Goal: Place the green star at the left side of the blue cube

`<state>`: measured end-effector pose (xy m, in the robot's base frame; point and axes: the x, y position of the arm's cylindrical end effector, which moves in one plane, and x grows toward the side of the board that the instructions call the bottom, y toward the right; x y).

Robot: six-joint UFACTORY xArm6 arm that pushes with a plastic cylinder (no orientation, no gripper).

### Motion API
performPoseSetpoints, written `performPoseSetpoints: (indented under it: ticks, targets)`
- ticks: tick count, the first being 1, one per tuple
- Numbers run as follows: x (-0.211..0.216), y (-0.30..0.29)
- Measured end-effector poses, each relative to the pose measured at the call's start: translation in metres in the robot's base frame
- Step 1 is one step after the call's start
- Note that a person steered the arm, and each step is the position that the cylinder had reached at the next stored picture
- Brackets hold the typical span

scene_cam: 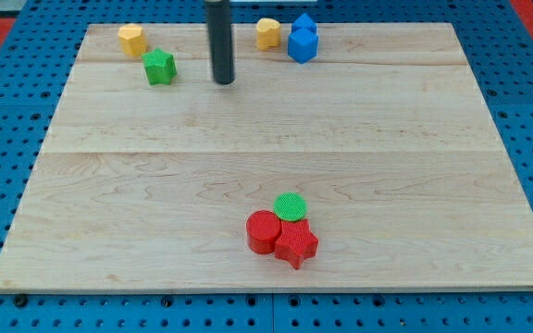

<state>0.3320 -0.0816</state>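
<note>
While approaching green star [159,67], tip [224,81] sits right of it; no jaws fitted; next: circle left, push rightward toward blue cube [303,44].

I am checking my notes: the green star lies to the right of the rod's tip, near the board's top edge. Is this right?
Not quite. The camera view shows the green star to the view's left of my tip, not the right. It does lie near the top edge of the board.
</note>
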Motion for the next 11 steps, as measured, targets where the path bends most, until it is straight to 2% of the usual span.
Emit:
performPoseSetpoints:
  ticks: [1,2,3,4,7,9,11]
  targets:
    - [0.024,-0.062]
    - [0.02,-0.126]
    - [0.001,-0.13]
    - [-0.017,-0.129]
    - [-0.037,-0.061]
    - [-0.055,-0.076]
    - [-0.06,-0.002]
